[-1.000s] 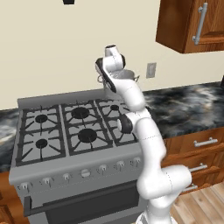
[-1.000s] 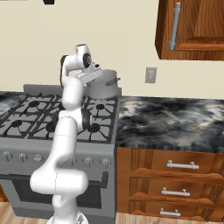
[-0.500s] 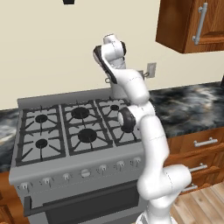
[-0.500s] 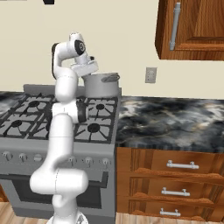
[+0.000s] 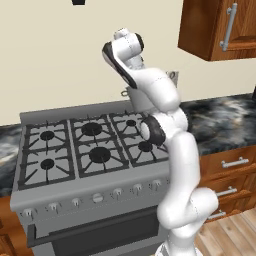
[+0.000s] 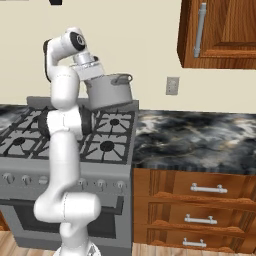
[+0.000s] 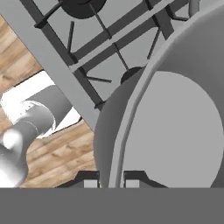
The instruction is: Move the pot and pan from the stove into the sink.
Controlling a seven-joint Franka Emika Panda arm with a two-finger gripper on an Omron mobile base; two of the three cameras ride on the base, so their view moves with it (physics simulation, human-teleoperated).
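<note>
You have the pot (image 6: 109,92) clamped by its rim: the jaws are narrow, one finger inside the wall and one outside, as the hand view shows (image 7: 111,178). It hangs tilted from the jaws, lifted clear above the back right burner of the stove (image 6: 107,145). Its mouth faces toward the hand. No sink is visible; the marbled surface (image 6: 200,140) lies to the right of the jaws, so carry it that way.

Pot (image 6: 109,90): silver-grey cylinder w/ small side handles, pale inside, clear of the grates, tilted, up over the stove's back right burners, my jaws pinching its rim. Stove (image 5: 85,150): grey steel, six black-grated burners, front knob row, dark oven door; visible burners bare.
</note>
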